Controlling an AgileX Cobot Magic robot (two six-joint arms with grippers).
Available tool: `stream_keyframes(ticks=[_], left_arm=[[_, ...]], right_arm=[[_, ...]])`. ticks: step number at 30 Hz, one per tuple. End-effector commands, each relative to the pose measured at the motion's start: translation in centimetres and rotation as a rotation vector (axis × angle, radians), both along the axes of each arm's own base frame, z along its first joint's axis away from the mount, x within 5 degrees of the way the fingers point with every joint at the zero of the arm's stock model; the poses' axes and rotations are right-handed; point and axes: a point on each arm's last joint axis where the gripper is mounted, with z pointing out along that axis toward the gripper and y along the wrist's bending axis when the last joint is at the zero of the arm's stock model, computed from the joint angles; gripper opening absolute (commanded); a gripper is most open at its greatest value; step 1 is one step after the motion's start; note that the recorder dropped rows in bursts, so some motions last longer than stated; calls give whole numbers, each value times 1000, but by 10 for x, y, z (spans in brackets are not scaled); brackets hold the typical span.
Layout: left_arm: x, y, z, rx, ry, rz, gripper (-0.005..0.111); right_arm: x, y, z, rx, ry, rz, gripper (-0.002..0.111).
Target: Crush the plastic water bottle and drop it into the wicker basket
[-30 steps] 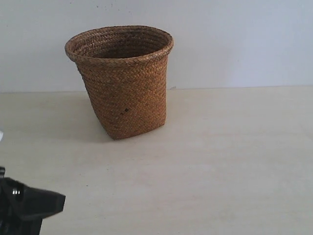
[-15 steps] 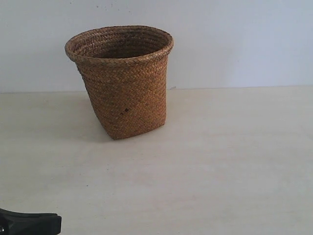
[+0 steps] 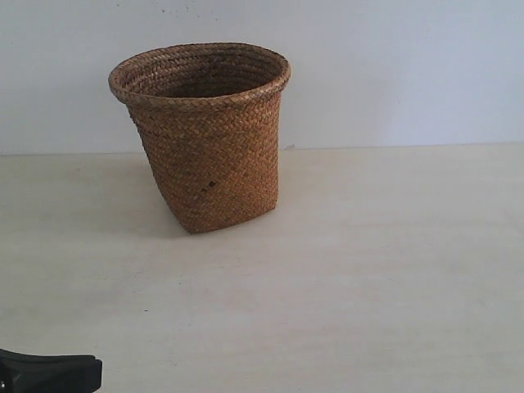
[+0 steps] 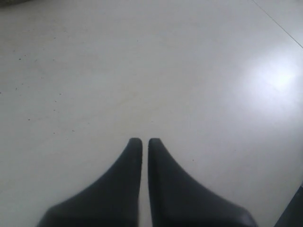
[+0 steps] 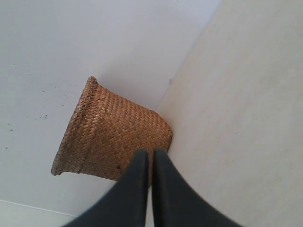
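The pale table carries the wicker basket upright near its far edge, left of the middle and close to the white wall; the basket's inside below the rim is hidden, so its contents cannot be told. The left gripper is clenched over bare table at the near left corner, fingers together with nothing between them. The right gripper is likewise clenched on nothing, its tips pointing toward the basket.

Lab-like test bench; pale tabletop, plain white wall
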Motion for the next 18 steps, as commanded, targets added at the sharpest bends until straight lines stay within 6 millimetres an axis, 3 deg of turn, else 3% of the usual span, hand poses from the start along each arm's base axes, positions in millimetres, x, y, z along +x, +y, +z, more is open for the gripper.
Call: stream_keyframes(ticks=[1,18], left_arm=[[-1,0,-1,-5,1,-6,4],[-3,-2,0,-18,4,-24,4]], right_arm=[[0,0,1,-5,-13,-4,0],[0,0,1,-5,-13,-4,0]])
